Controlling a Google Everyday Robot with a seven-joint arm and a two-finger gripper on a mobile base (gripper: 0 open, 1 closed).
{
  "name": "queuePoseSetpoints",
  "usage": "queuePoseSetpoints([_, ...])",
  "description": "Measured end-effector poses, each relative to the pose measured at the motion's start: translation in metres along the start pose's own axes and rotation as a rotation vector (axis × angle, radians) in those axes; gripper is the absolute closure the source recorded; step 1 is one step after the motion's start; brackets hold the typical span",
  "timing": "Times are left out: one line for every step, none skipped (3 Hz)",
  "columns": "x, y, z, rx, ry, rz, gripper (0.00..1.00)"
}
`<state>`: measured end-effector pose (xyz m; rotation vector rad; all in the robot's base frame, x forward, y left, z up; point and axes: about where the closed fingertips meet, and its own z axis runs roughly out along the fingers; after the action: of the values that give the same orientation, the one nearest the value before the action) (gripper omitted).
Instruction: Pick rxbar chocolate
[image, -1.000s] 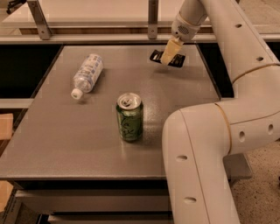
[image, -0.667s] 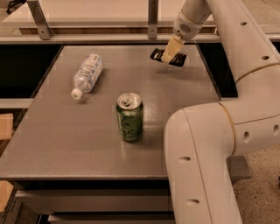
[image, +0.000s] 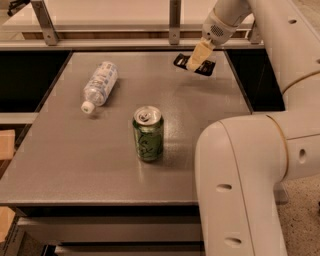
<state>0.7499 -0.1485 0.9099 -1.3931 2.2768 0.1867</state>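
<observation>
The small, flat, black wrapped rxbar chocolate (image: 206, 68) is held in the claw above the far right corner of the grey flat-topped bench (image: 75, 170), near both the back edge and the right edge. That position is the main hazard. A sideways nudge from a slightly off-centre approach could slide the bar toward an edge, or off it.

The bar is also thin and is held up off the surface. The grip could therefore have caught only a fold of wrapper that slips free on the lift. Pressing down too hard would drive the tip into the bench top.

The upright green metal soda can (image: 148, 134) and the clear plastic water bottle (image: 100, 85), which lies on its side, are both well apart from the bar. Knocking either 1 looks unlikely.

The pale claw (image: 192, 65) on the robot's 1 white arm sits over the middle of the bar, with dark wrapper showing on both sides of it. It appears to touch the wrapper. It is closed and has hold of the bar.
</observation>
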Motion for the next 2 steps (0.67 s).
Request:
queuePoseSetpoints([0.003, 0.01, -0.003, -0.005, -0.006, -0.002, 1.0])
queuePoseSetpoints([0.007, 0.027, -0.003, -0.007, -0.008, -0.005, 1.0])
